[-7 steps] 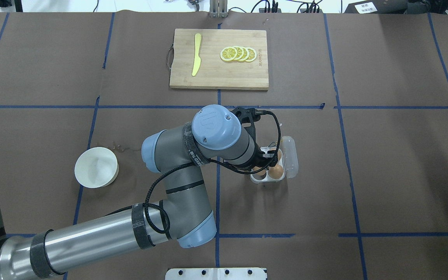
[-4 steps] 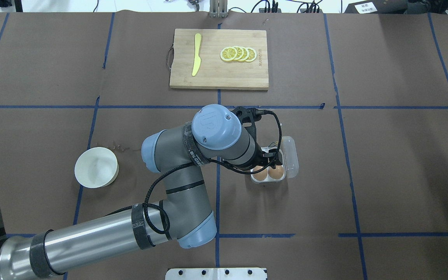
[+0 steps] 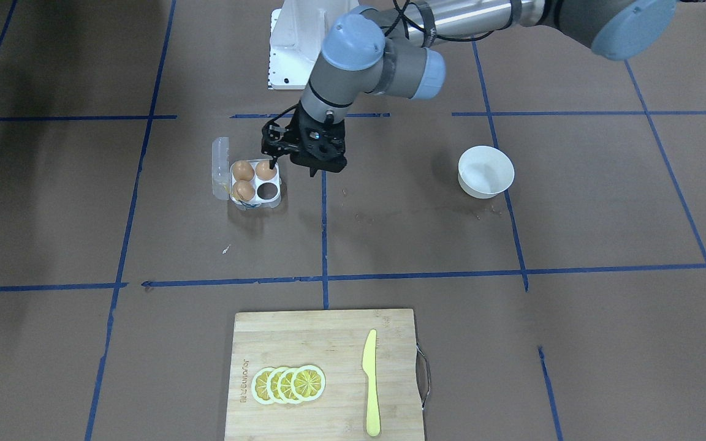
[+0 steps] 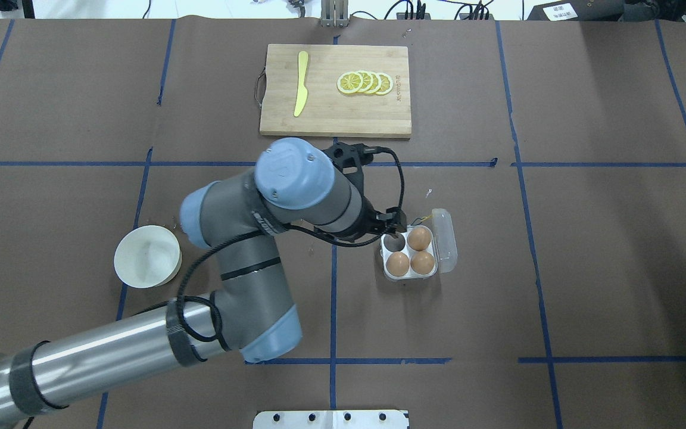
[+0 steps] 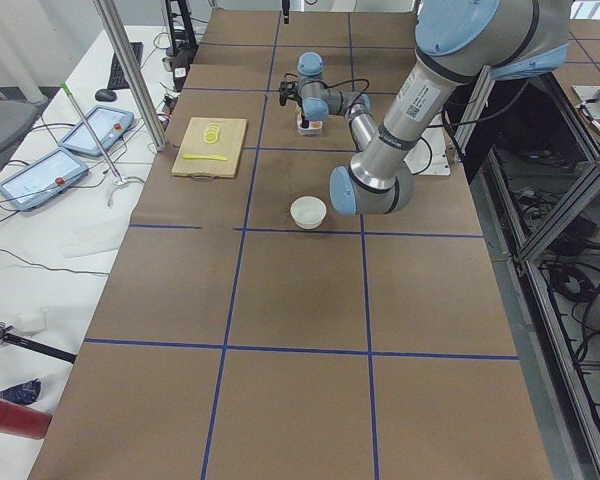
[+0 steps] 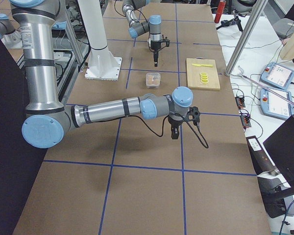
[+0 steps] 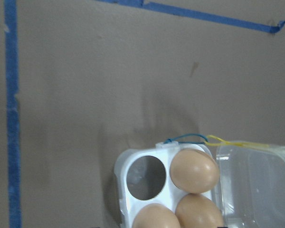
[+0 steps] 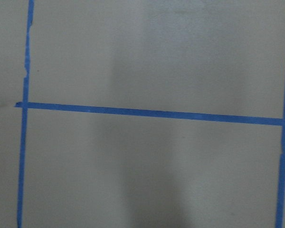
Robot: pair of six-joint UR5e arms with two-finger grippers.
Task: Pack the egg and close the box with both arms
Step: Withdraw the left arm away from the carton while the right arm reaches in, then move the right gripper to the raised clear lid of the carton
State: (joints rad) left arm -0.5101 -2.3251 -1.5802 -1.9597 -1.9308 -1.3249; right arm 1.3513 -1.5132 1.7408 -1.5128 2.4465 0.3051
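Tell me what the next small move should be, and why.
Probably bring the right gripper in toward the open lid. Three eggs sit in the box, no loose egg shows, the left gripper hangs open and empty beside it, and the lid lies flipped out on the right arm's side.

left arm (image 4: 111, 351) extended, fingers (image 3: 273, 158) apart, empty

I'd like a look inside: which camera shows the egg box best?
The overhead exterior view: the whole egg box, lid open, three eggs and one empty cell. The front-facing view shows the same. The left wrist view is closest but crops two eggs. Side views show it tiny; the right wrist view misses it.
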